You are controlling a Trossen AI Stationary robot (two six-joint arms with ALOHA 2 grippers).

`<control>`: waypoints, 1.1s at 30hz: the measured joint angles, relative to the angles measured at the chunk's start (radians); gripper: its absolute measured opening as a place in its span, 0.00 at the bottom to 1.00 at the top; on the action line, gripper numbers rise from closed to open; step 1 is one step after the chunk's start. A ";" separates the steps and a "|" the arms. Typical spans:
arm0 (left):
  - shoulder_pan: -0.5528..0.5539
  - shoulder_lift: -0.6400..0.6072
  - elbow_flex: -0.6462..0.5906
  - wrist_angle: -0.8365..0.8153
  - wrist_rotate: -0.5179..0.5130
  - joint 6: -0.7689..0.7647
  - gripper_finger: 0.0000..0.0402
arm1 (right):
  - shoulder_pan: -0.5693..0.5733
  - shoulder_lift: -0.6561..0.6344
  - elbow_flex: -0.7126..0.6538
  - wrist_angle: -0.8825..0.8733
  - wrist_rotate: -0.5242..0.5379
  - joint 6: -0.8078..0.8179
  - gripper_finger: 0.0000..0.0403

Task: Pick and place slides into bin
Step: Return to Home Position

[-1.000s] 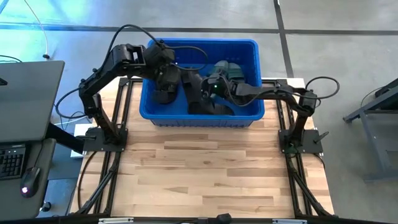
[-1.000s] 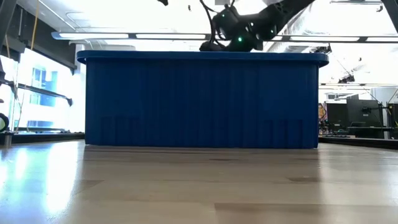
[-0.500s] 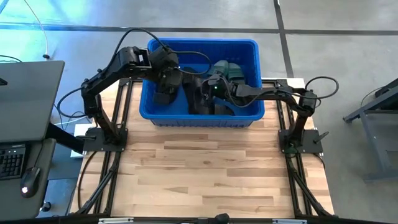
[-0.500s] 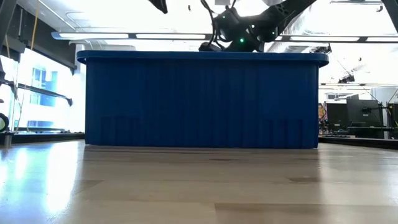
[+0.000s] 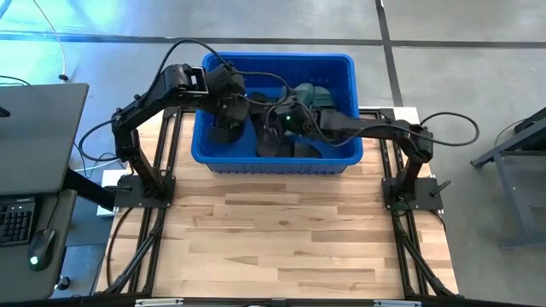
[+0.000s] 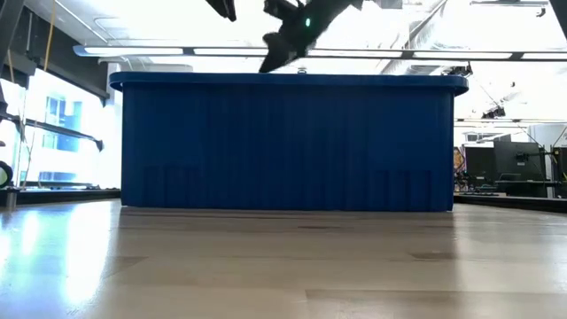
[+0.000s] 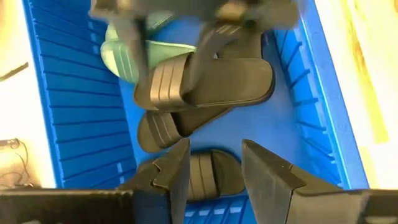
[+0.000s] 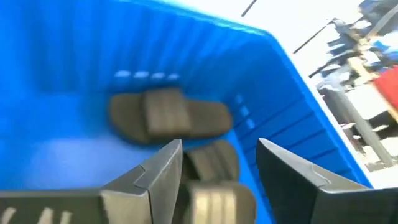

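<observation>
The blue bin (image 5: 277, 58) stands at the table's far edge and fills the low view (image 6: 288, 142). Inside lie black slides (image 7: 211, 84) (image 8: 168, 115) and sage green slides (image 5: 311, 94) (image 7: 127, 53), all resting on the bin floor or on one another. My left gripper (image 7: 214, 171) hangs open over the bin's left part (image 5: 229, 115), above a black slide (image 7: 205, 174) lying on the floor. My right gripper (image 8: 217, 168) is open above the bin's middle (image 5: 271, 119) and above the rim in the low view (image 6: 282, 44). Neither holds anything.
Bare wooden tabletop (image 5: 281, 239) stretches from the bin to the near edge. A dark desk with a keyboard (image 5: 17, 222) stands beyond the table's left edge. The bin's ribbed walls (image 7: 74, 124) stand below both grippers.
My right gripper has risen above the bin's rim and gone toward the table's left, nearer my left gripper. My left gripper has come down a little, over the bin.
</observation>
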 joint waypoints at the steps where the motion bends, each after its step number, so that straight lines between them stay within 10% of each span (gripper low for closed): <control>1: 0.000 0.000 0.000 0.000 0.000 -0.012 0.32 | 0.016 0.000 0.038 -0.070 0.000 0.006 0.48; 13: 0.040 -0.168 0.000 0.000 0.174 -0.053 0.32 | 0.167 -0.005 0.358 -0.995 0.003 0.539 0.46; 18: 0.040 -0.332 -0.070 0.003 0.200 -0.078 0.32 | 0.274 -0.038 0.330 -1.101 0.194 0.676 0.46; 24: 0.039 -0.608 -0.379 0.029 0.228 -0.195 0.32 | 0.449 -0.088 0.277 -1.109 0.311 0.819 0.45; 33: 0.039 -1.132 -1.048 0.484 0.480 -0.242 0.32 | 0.681 -0.180 0.069 -1.023 0.464 1.023 0.45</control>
